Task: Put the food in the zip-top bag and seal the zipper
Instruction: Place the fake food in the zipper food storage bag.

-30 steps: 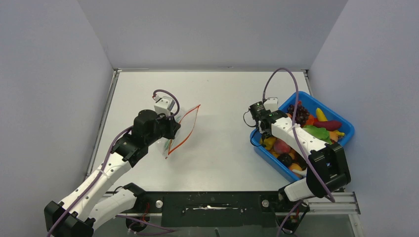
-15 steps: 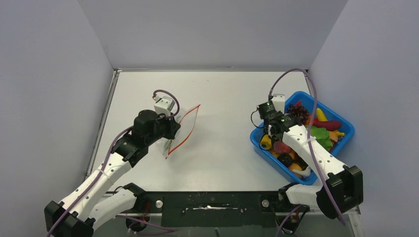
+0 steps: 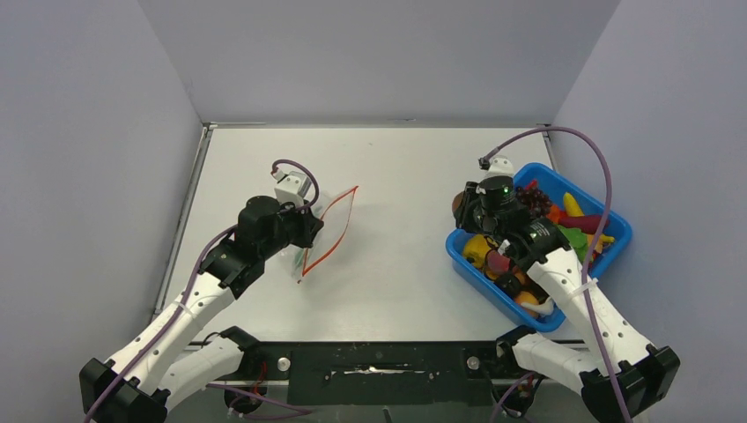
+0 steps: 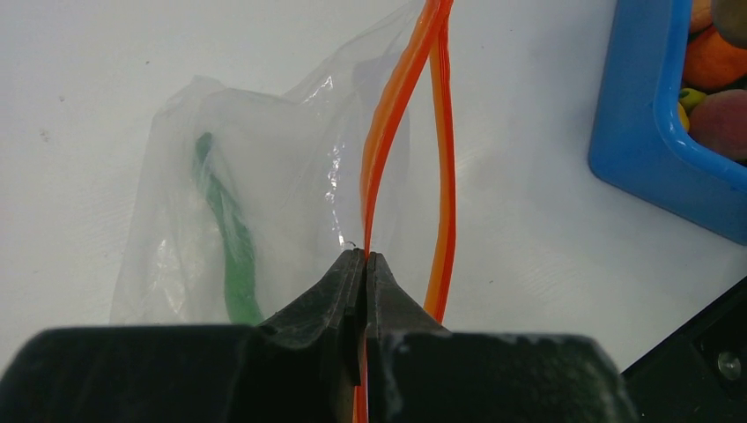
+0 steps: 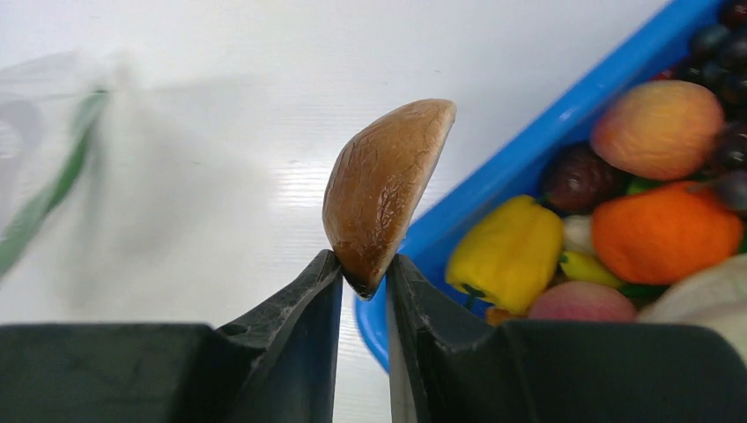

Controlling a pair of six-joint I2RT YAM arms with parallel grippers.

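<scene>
The zip-top bag [image 4: 264, 176] lies open-mouthed just ahead of the left pincer [image 4: 364, 264], which is clenched on one lip of the zipper [image 4: 374, 167]. What seems to be a long, slender green vegetable is inside. The right pincer [image 5: 366, 273] grasps a brown piece [image 5: 383, 189]. More food [image 5: 665, 229] waits in the blue bin [image 5: 528, 150] to its right, and sealing is not yet done.

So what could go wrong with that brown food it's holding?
The right end effector pinches the brown piece only by its bottom tip, so it might slip out. The left end effector holds just one zipper strip, and the bag mouth looks narrow, so the piece could miss.
</scene>
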